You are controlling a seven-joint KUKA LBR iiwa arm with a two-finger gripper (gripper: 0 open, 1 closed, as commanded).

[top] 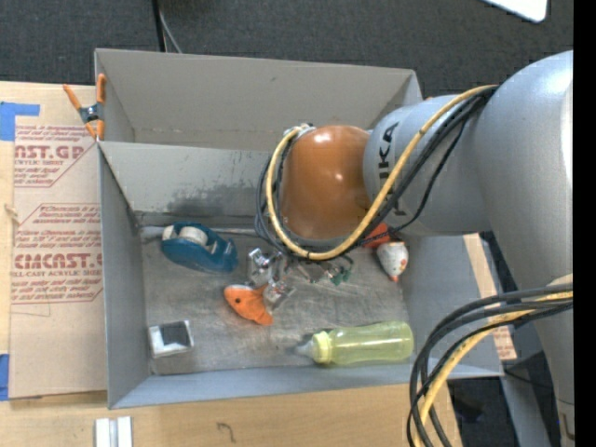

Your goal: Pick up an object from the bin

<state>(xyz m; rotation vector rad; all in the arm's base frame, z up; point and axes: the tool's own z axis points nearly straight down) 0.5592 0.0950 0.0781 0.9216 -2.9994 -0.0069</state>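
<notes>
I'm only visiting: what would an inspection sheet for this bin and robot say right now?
Surface: grey metal bin, floor scuffed.
Job's things: orange toy mid-floor, nearest the gripper.
Clutter: blue tape dispenser back left; yellow-green bottle lying at front; small square box front left; white-and-orange thing right.
Grippers: one, low in the bin, close above the orange toy.
Cables: yellow and black cables loop round the orange wrist cover.
Surroundings: dark floor behind the bin.

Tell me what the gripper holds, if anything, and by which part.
It cannot be told. The gripper sits at the upper right end of the small orange thing in the middle of the bin, but no clear hold shows.
</notes>
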